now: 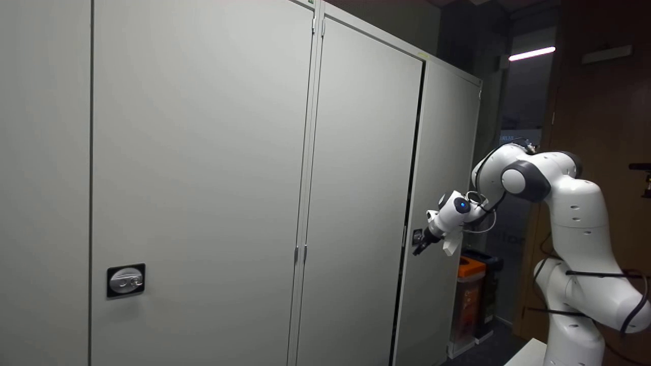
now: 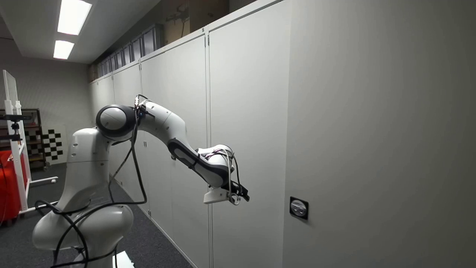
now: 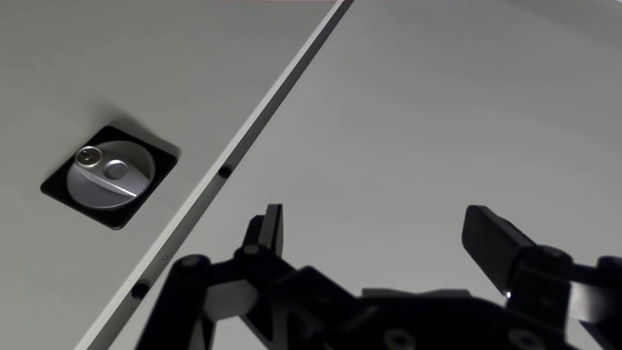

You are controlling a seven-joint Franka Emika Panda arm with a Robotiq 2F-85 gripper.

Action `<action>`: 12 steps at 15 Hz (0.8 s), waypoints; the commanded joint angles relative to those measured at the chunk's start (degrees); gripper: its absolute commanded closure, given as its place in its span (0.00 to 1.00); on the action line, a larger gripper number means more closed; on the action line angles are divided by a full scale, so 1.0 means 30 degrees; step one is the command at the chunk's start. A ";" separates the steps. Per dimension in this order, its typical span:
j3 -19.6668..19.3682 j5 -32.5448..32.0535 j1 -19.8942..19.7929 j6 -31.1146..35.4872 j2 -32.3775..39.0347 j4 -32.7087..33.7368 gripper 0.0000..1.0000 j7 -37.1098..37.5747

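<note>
Black angular fingers [image 3: 491, 245] stand released, spread wide before a flat grey cabinet door [image 3: 379, 170], near a round silver handle [image 3: 112, 172] on a square black plate [image 3: 164, 161].

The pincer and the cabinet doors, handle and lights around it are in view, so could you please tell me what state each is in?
Pincer: open, holding nothing.
Handle: no key seen in its lock; whether it is locked, I cannot tell.
Handle door: looks slightly ajar, its edge standing out from the neighbouring door.
Neighbouring door: appears shut.
Ceiling lights: lit.
Blue arm light: lit.
</note>
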 commanded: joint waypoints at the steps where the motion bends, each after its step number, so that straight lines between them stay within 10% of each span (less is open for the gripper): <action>1: 0.0968 -0.0949 -0.1027 0.0102 -0.0113 0.0617 0.00 0.2056; 12: 0.1505 -0.0871 -0.2381 0.0159 0.2270 0.3084 0.00 0.7291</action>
